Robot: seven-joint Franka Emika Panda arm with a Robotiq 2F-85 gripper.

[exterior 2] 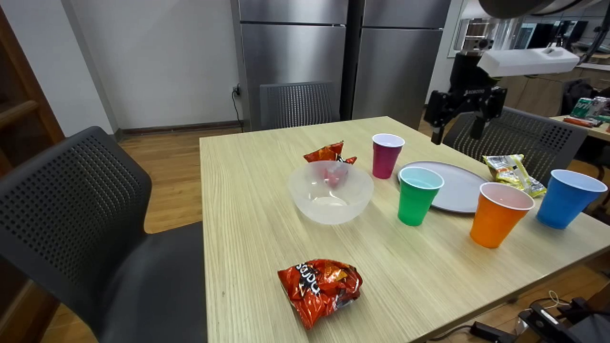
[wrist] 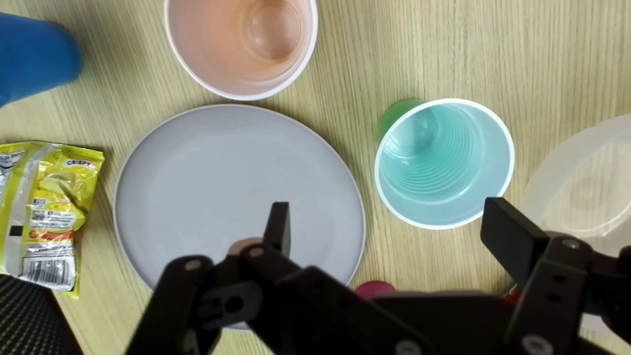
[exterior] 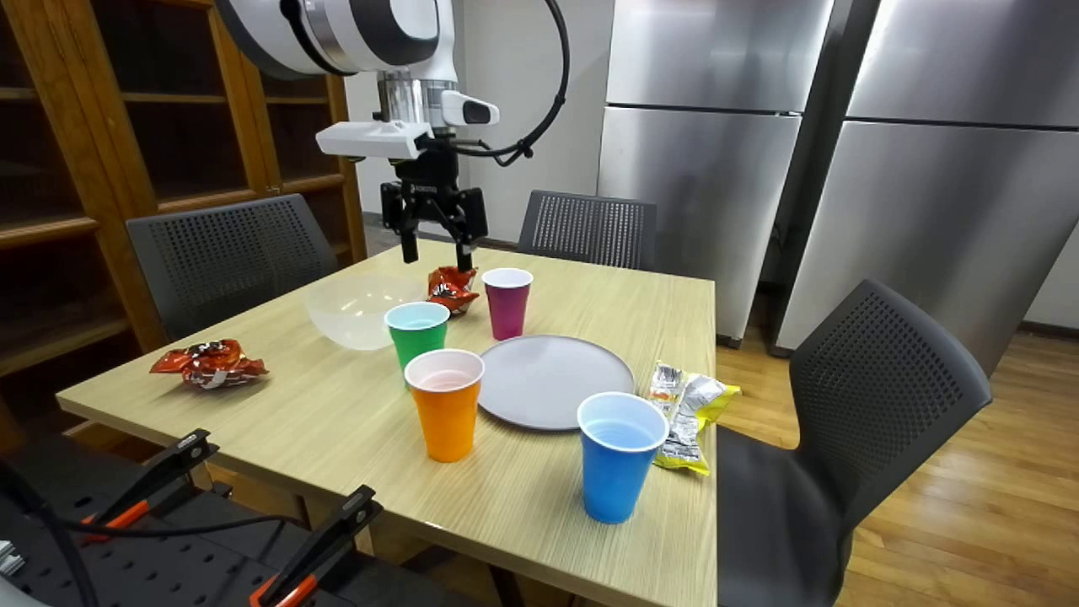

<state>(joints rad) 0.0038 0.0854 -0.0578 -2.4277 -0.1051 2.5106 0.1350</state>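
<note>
Where tool (wrist: pixel 387 217) overlaps, plate (wrist: pixel 231 167) obscured, bowl (wrist: pixel 557 167) cropped

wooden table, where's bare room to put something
Bare: wooden tabletop between the outlying crumpled red foil bag and orange plastic cup; also the round grey plate. Crowded around that plate: green plastic cup, purple plastic cup, blue plastic cup and yellow foil bag.

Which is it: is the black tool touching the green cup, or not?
Apart: in both exterior views, a visible gap separates the tool from the green cup below.
</note>
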